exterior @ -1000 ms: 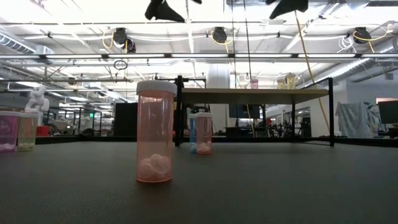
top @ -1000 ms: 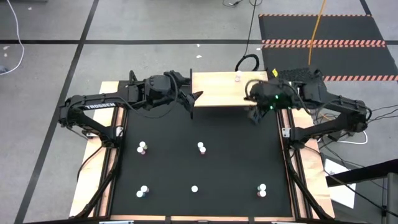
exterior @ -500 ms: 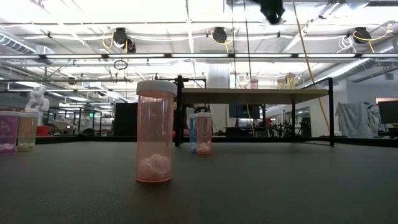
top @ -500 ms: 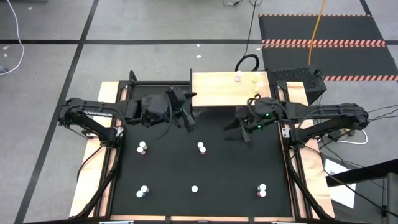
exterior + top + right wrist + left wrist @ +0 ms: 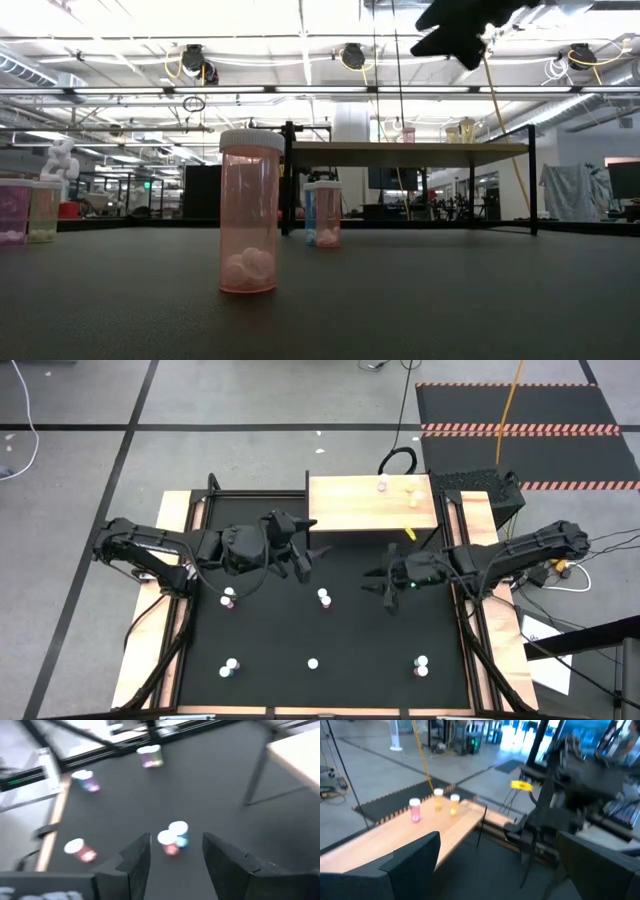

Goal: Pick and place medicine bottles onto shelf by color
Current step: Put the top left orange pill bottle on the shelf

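Note:
The light-wood shelf (image 5: 360,505) stands at the table's far edge with three small bottles (image 5: 381,484) on its right part; they also show in the left wrist view (image 5: 438,800). Several white-capped bottles stand on their bases on the black table: a blue and pink pair (image 5: 323,598) in the middle, also in the right wrist view (image 5: 172,837), and a pink one (image 5: 248,212) near the low camera. My left gripper (image 5: 300,558) hovers open and empty in front of the shelf's left end. My right gripper (image 5: 381,586) hovers open and empty right of the middle pair.
More bottles stand at the left (image 5: 229,597), near left (image 5: 231,667), near middle (image 5: 313,663) and near right (image 5: 421,666). The shelf's thin black legs (image 5: 531,180) stand at the far edge. Pale wooden strips (image 5: 176,510) edge the table.
My left gripper has moved from the shelf's left edge toward the table's near edge. My right gripper has moved from the shelf's right front toward the near edge and the table's left, closing on the middle bottle pair. No bottle has moved.

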Robot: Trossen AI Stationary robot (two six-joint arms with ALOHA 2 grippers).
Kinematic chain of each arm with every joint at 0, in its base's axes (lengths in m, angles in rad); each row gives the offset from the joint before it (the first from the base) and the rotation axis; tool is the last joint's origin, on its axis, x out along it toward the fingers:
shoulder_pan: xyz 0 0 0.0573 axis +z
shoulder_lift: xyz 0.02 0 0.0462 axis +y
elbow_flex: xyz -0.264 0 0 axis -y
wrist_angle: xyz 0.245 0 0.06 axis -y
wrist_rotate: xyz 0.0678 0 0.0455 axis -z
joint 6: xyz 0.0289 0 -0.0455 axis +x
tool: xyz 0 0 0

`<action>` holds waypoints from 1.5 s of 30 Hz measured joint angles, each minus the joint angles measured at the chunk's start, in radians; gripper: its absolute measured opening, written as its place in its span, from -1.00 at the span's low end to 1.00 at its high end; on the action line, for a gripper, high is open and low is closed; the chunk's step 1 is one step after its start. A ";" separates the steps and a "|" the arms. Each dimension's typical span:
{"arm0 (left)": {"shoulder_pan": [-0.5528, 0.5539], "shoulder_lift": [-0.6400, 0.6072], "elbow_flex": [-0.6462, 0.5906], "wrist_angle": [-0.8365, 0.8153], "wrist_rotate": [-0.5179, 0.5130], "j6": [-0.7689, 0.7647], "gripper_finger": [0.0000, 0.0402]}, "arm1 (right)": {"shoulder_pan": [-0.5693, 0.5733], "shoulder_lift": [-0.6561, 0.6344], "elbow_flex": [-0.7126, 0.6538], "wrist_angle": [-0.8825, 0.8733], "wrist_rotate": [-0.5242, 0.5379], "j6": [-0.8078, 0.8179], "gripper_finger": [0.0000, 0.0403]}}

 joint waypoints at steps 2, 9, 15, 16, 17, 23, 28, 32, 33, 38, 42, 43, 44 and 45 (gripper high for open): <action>0.009 0.000 0.000 0.038 0.021 0.025 0.95 | 0.060 0.001 0.000 -0.031 0.132 0.045 -0.20; -0.003 -0.054 -0.002 -0.039 0.054 0.128 0.95 | 0.251 0.111 0.011 -0.001 0.228 0.124 -0.26; -0.015 -0.147 -0.001 -0.194 0.051 0.171 0.95 | 0.272 0.349 0.154 -0.049 0.224 0.193 -0.26; -0.011 -0.161 -0.001 -0.213 0.048 0.181 0.95 | 0.264 0.392 0.185 -0.044 0.225 0.191 -0.25; -0.007 -0.175 -0.001 -0.225 0.045 0.194 0.95 | 0.254 0.429 0.214 -0.041 0.225 0.181 -0.24; 0.032 -0.217 0.000 -0.311 0.043 0.256 0.95 | 0.187 0.523 0.261 0.047 0.333 0.087 -0.09; 0.064 -0.223 0.000 -0.358 0.043 0.296 0.95 | 0.106 0.566 0.261 0.103 0.291 0.097 0.13; 0.066 -0.223 0.000 -0.413 0.051 0.273 0.95 | 0.095 0.638 0.263 0.172 0.235 0.123 0.28; 0.063 -0.223 0.000 -0.434 0.052 0.256 0.95 | 0.096 0.652 0.262 0.158 0.249 0.146 0.30; 0.043 -0.222 0.000 -0.565 0.054 0.171 0.95 | 0.090 0.689 0.263 0.179 0.285 0.151 0.30; 0.033 -0.222 0.000 -0.638 0.054 0.164 0.95 | 0.084 0.734 0.261 0.158 0.278 0.141 0.29; 0.031 -0.222 0.000 -0.646 0.054 0.157 0.95 | 0.084 0.742 0.261 0.160 0.278 0.135 0.29; 0.029 -0.222 0.000 -0.654 0.054 0.150 0.95 | 0.083 0.745 0.261 0.162 0.279 0.133 0.29; 0.028 -0.222 0.000 -0.658 0.054 0.143 0.95 | 0.082 0.745 0.261 0.163 0.280 0.133 0.29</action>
